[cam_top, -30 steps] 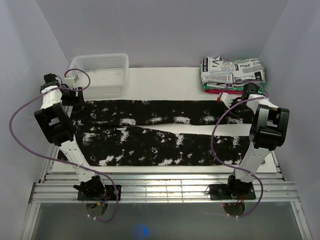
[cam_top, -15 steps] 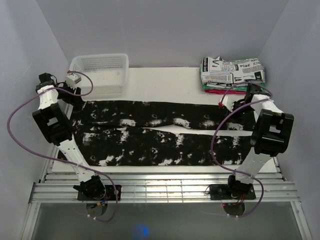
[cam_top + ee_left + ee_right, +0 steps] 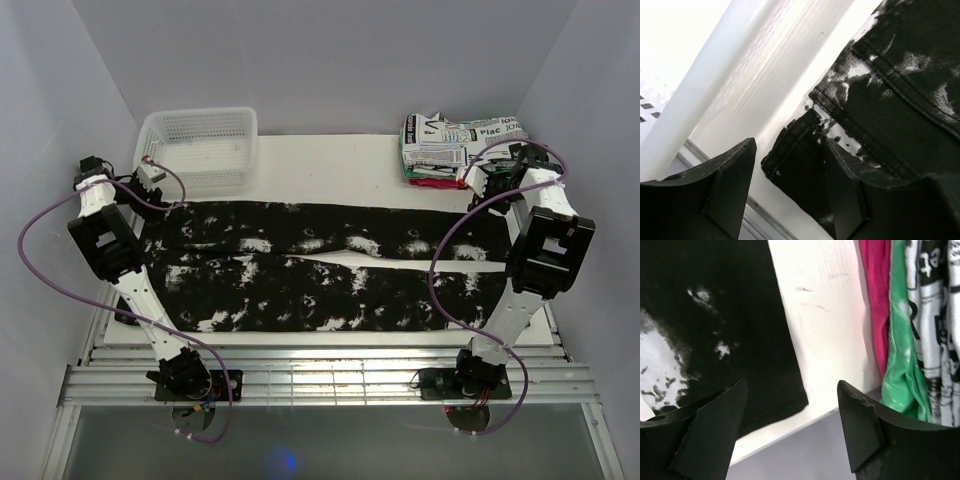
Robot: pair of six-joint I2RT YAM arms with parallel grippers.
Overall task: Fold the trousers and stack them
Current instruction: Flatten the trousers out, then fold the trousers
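One pair of trousers flat on surface; one basket; newsprint garment reading "Plac". Left end effector and right end effector spread, empty.

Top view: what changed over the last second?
The right tool opened, apparently letting go of the far right corner of the trousers, and pulled back toward the folded stack. The left tool shifted a little and lowered and is open at the left end. The trousers stayed spread flat.
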